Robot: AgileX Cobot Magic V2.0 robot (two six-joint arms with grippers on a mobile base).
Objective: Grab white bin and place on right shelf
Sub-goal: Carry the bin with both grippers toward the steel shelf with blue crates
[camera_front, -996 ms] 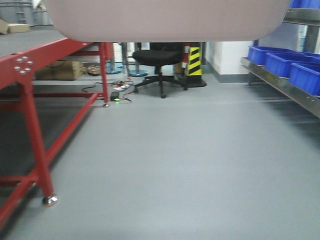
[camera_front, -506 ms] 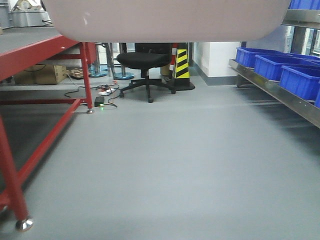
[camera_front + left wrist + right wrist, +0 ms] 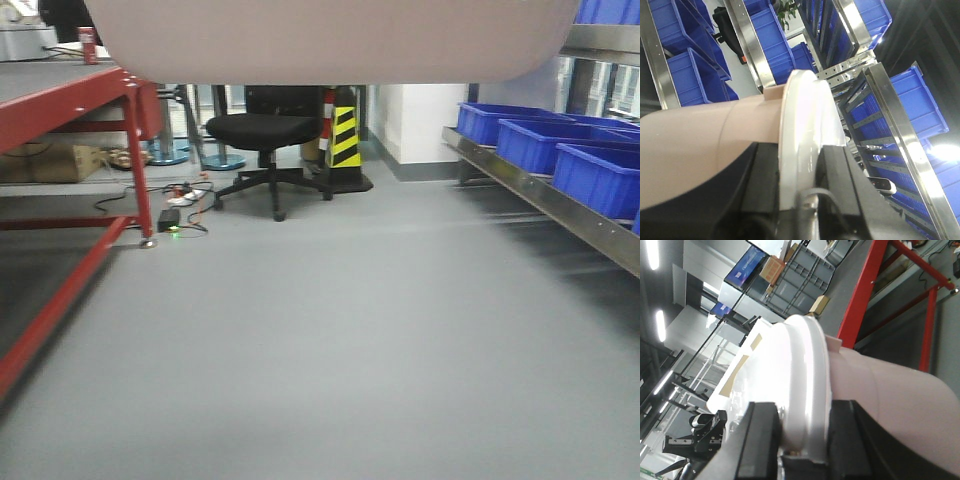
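Across the top of the front view we see the white bin [image 3: 330, 40], its rounded underside filling the upper edge, raised clear of the grey floor [image 3: 330, 340]. Along the right edge runs the right shelf [image 3: 545, 195], its steel rail carrying blue bins [image 3: 600, 175]; the white bin is apart from it, not on it. At the left stands the red table [image 3: 75, 100]. Near the upper middle sits a black chair [image 3: 262, 130] beside a striped post [image 3: 345, 135]. In the wrist views, the left gripper [image 3: 797, 185] and the right gripper [image 3: 802, 440] each clamp the bin's rim between black fingers.
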